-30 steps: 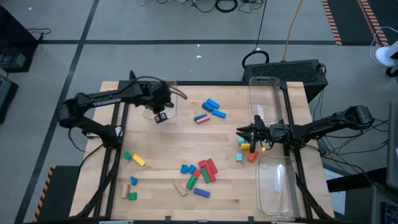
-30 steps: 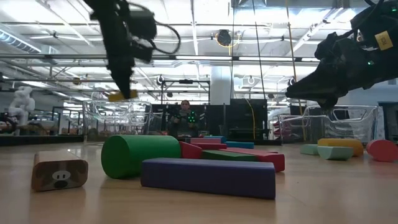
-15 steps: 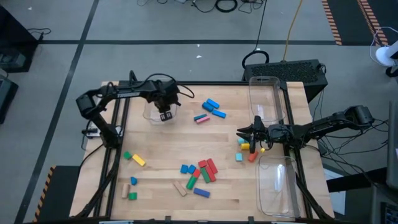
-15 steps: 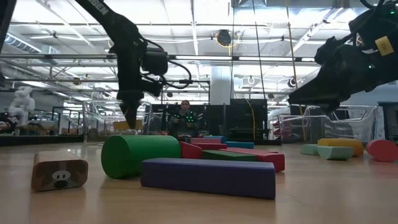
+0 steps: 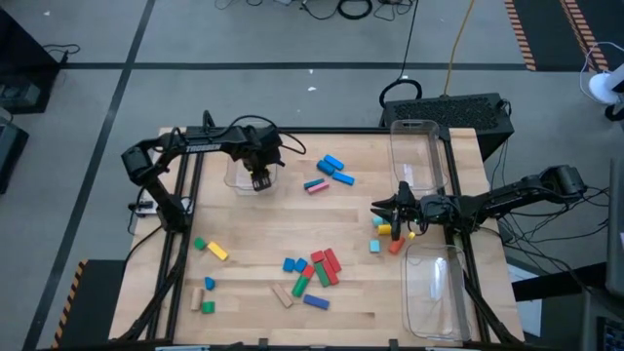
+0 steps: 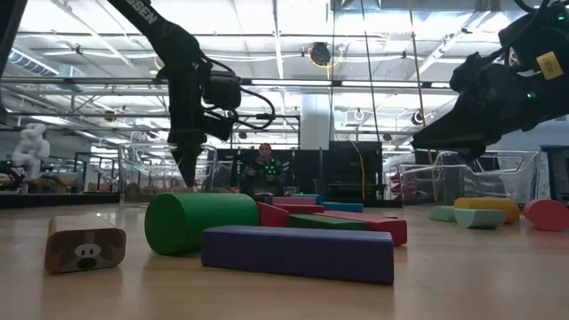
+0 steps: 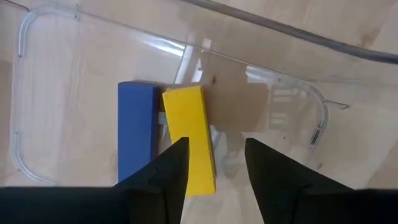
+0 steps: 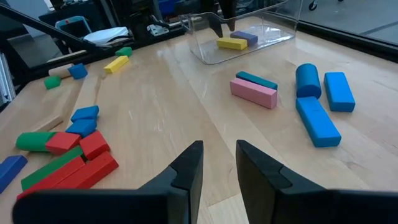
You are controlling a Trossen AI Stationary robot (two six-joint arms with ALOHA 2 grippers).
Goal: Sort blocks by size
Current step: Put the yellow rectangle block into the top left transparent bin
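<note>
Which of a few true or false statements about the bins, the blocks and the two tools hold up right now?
1. The yellow wooden bar lies inside the clear plastic bin. True.
2. A blue wooden bar lies right beside the yellow one. True.
3. The left tool grips the yellow bar. False: its fingers stand open above it.
4. The pink rectangular block lies in that bin. False: it lies on the wooden table.
5. The right tool is over the bin. False: it hovers near the table's right side.

Left gripper (image 5: pixel 259 181) lowered into clear bin (image 5: pixel 237 178) — jaws parted, yellow block (image 7: pixel 190 140) released beside blue block (image 7: pixel 135 138).
</note>
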